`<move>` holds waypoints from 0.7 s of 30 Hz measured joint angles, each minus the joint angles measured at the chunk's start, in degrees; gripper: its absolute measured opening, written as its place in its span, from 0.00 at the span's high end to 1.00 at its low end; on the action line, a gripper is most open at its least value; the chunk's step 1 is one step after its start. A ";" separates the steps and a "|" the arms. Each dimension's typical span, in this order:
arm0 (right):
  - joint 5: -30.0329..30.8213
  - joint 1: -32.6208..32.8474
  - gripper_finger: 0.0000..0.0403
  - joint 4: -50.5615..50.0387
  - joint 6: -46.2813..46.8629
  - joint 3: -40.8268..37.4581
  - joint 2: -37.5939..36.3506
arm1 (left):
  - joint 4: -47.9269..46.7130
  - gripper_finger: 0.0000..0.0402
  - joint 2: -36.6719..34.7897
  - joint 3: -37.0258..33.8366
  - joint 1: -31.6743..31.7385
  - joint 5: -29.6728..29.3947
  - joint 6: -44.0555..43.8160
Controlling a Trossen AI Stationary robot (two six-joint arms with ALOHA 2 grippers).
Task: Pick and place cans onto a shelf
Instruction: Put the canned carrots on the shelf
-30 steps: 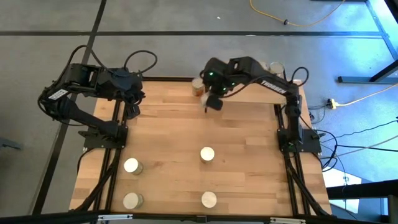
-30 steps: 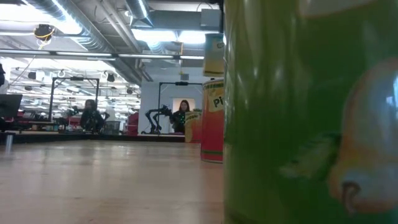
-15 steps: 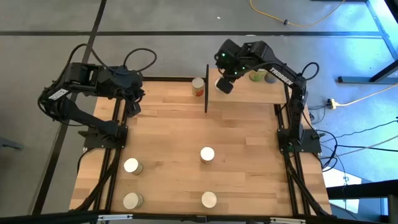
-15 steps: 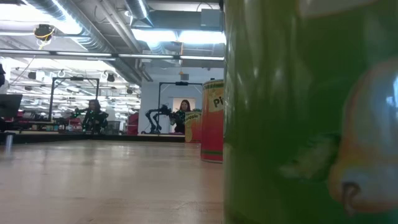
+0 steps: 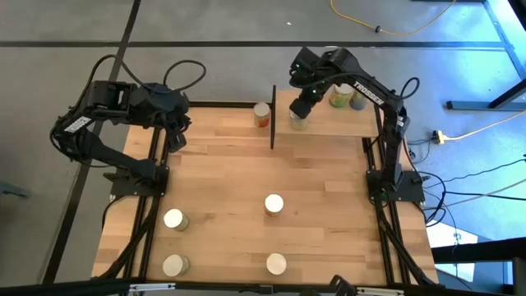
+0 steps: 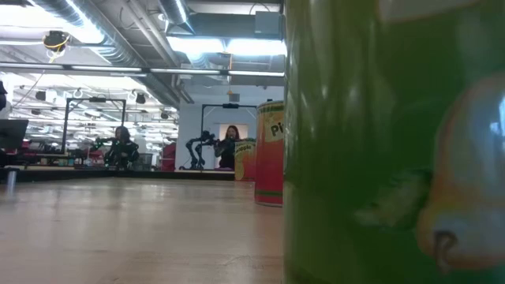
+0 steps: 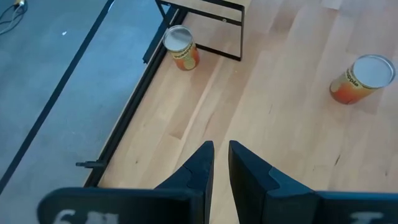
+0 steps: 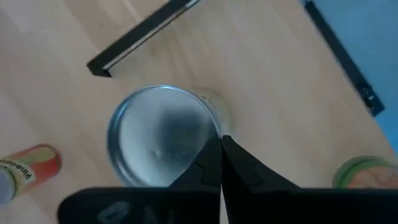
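Three cans stand on the shelf (image 5: 329, 123), with the right gripper (image 5: 301, 109) pinched empty above one.
Fingers pressed together on nothing, the gripper hovers just inside the shelf's black side panel (image 5: 272, 115), tips over the can's shiny rim. A straight lift looks safest, so the tips don't clip the rim and tip it. The left gripper (image 7: 221, 155), all but closed and empty, waits well off past the panel.

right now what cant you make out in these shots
- Right gripper over the shelf: in the high view its body covers the can below; the right wrist view is blurred, so a grip cannot be confirmed.
- Low view: a green can against the lens hides the table's right half.
- Table cans' labels: only tops show in the high view.
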 joint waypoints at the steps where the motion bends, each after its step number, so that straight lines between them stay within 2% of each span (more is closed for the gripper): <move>1: -0.07 -0.13 1.00 -0.01 0.00 -0.55 0.00 | -0.02 0.90 0.00 0.00 0.00 0.00 0.33; 11: 0.25 -0.14 0.96 0.03 0.76 -2.04 -0.07 | -0.02 0.90 0.00 0.00 0.00 0.00 1.23; 16: 4.39 -0.10 0.94 0.03 1.76 -2.04 -0.07 | -0.02 0.90 0.00 0.00 0.00 0.00 2.65; 21: 4.83 -0.12 0.94 -0.08 1.93 -0.64 0.02 | -0.02 0.90 0.00 0.00 0.00 0.77 2.74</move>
